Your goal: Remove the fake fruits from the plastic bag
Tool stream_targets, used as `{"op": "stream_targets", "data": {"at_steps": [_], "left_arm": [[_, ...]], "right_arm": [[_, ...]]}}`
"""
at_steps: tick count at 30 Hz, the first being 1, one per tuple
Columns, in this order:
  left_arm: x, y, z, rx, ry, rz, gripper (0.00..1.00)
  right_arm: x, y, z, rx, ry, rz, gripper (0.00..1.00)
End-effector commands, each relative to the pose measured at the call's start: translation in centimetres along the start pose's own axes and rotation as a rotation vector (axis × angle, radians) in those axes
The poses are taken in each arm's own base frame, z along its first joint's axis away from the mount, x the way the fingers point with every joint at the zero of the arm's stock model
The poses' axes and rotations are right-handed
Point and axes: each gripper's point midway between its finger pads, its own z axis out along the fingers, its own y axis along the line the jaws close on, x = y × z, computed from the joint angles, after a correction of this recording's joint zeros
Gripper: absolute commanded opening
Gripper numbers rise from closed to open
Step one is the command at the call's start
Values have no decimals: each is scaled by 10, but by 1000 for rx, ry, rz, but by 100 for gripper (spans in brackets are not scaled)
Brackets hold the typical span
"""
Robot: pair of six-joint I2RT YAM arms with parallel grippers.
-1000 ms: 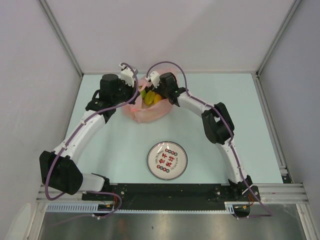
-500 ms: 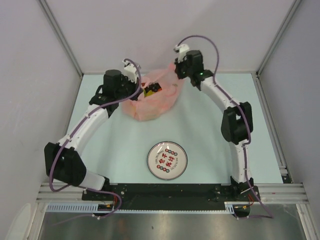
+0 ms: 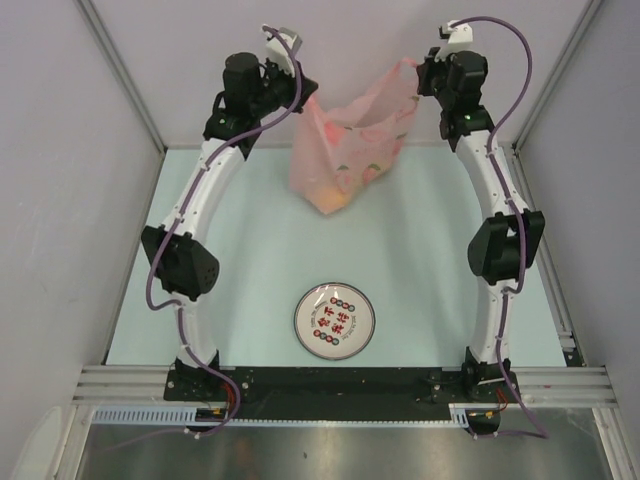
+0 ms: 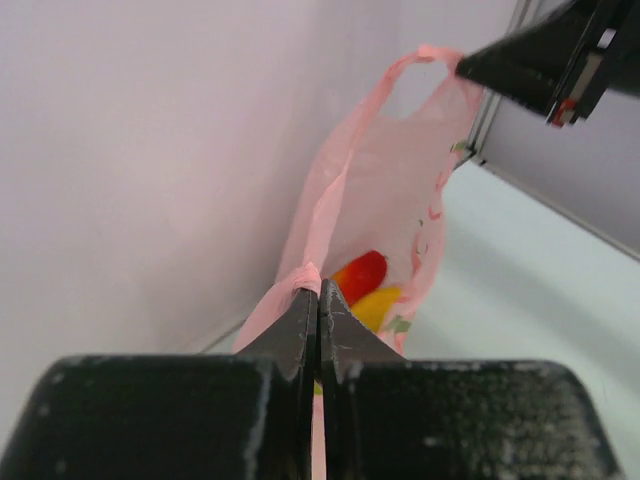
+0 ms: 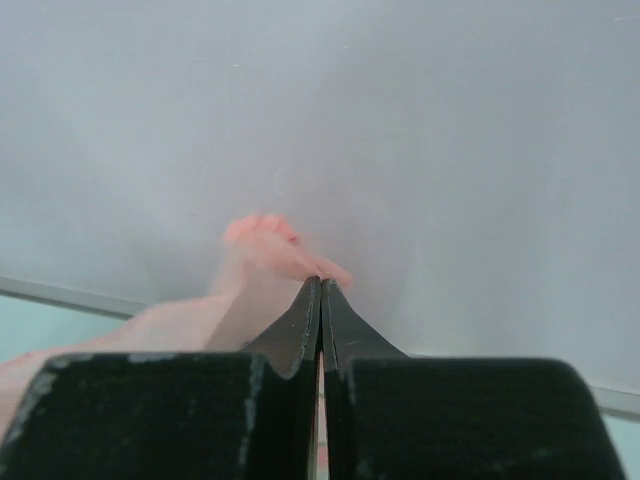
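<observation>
left gripper [image 4: 318, 288]: jaws pressed shut on one handle of the plastic bag [image 3: 350, 145]
right gripper [image 5: 321, 284]: jaws closed tight on the other handle
plastic bag: hung between both grippers over the far part of the table [image 3: 250, 260]
fake fruits [image 4: 365, 285]: red and yellow pieces seen inside, low in the bag
plate [image 3: 335, 321]: laid on the table, well apart from the bag

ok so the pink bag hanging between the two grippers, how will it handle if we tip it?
Likely floppy: the plastic bag sags in folds between the left gripper and right gripper. Probably bottom-heavy, since the fake fruits bulge at its low end. Its thin film, pinched in shut jaws, may slip or stretch.
</observation>
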Motion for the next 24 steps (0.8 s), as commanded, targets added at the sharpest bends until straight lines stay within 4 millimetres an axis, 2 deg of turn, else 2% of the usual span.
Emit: {"op": "stream_targets", "data": {"at_steps": [1,2,3,4,5,6,7,8,9,10,12,13,14,16,18,22,24], "left_arm": [[-84,-37,-16,95,-202,90,0],[-76,-41,-16,111,-178,105,0],[-79,-51,-22,132,-174,110,0],[-71,-59,-25,164,-148,105,0],[-44,-63,-24,185,-83,77,0],[-30,-71,-29,209,-43,75,0],[-22,-82,-50,225,-11,78,0],[24,-83,-53,232,88,37,0],[41,-86,-61,233,126,22,0],[72,-90,-76,229,189,-5,0],[97,-95,-92,230,236,-18,0],[106,-97,-99,228,246,-22,0],[122,-101,-110,232,273,-36,0],[131,-107,-120,242,286,-38,0],[133,-108,-123,242,298,-34,0],[137,-112,-134,242,321,-49,0],[135,-114,-139,239,316,-54,0]], "right_arm": [[-86,-1,-49,28,-154,-42,0],[-58,-5,-52,36,-86,-34,0],[-51,-7,-62,39,-55,-28,0],[-58,-6,-81,42,-55,-25,0],[-49,-5,-92,43,-30,-17,0],[2,-7,-101,43,86,-4,0],[8,4,-136,6,109,12,0],[32,6,-148,-5,160,22,0],[76,8,-167,-8,263,46,0],[86,12,-183,-13,290,65,0],[116,21,-207,-47,370,114,0],[156,23,-226,-57,455,131,0],[154,28,-238,-79,439,132,0],[184,26,-258,-58,498,147,0],[192,25,-267,-43,532,176,0],[180,28,-275,-64,518,170,0],[165,33,-278,-95,490,146,14]]}}
